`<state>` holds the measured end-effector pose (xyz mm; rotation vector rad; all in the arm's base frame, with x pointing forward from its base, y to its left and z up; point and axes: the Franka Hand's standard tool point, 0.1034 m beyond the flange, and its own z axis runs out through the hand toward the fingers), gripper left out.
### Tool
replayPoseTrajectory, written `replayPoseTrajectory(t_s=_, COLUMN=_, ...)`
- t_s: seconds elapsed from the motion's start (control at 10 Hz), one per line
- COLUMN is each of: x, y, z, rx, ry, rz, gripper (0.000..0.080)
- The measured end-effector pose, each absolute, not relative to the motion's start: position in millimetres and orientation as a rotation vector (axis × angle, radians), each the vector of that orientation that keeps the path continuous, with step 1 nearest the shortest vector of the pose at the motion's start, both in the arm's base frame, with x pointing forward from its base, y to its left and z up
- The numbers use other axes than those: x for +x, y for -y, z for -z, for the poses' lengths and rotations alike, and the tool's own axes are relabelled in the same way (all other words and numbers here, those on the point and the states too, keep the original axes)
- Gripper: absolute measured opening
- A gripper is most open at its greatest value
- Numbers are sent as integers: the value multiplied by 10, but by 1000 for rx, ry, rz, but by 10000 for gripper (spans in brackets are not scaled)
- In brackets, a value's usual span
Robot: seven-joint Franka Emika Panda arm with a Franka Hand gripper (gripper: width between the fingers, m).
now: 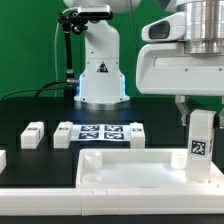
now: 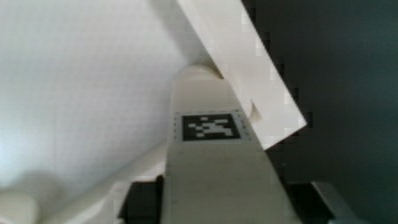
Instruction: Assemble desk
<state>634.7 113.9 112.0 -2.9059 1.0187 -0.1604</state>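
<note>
The white desk top (image 1: pixel 130 170) lies flat at the front of the black table, with a raised rim. My gripper (image 1: pixel 200 108) is shut on a white square leg (image 1: pixel 200 145) with a black-and-white tag, held upright at the top's corner on the exterior view's right. In the wrist view the leg (image 2: pixel 217 150) runs from between my fingers (image 2: pixel 157 200) down onto the desk top (image 2: pixel 89 90) close to its rim (image 2: pixel 249 70). Whether the leg's end sits in a socket is hidden. Another leg (image 1: pixel 33 134) lies on the table at the exterior view's left.
The marker board (image 1: pixel 98 133) lies behind the desk top. A further white part (image 1: pixel 3 160) sits at the left edge. A white rail (image 1: pixel 100 205) runs along the table's front. The robot base (image 1: pixel 100 70) stands at the back before a green wall.
</note>
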Motion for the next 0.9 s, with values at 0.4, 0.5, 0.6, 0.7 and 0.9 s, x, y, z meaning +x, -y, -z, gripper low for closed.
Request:
replayPoseTrajectory(t_s=0.4, x=6352, y=-1149, z=-1109, rx=-2431, ry=-1758, rz=66, gripper=293)
replayPoseTrajectory(t_s=0.5, x=6353, y=-1144, z=-1109, rx=-2328, ry=-1861, rz=56, gripper=293)
replayPoseTrajectory(t_s=0.6, x=6356, y=-1147, z=-1109, rx=-2219, ry=-1970, rz=43, gripper=293)
replayPoseTrajectory(t_s=0.7, x=6358, y=-1147, z=-1112, rx=-2175, ry=-2014, rz=34, gripper=293)
replayPoseTrajectory(t_s=0.9, x=6357, y=-1147, z=-1109, rx=-2182, ry=-2008, rz=34, gripper=293)
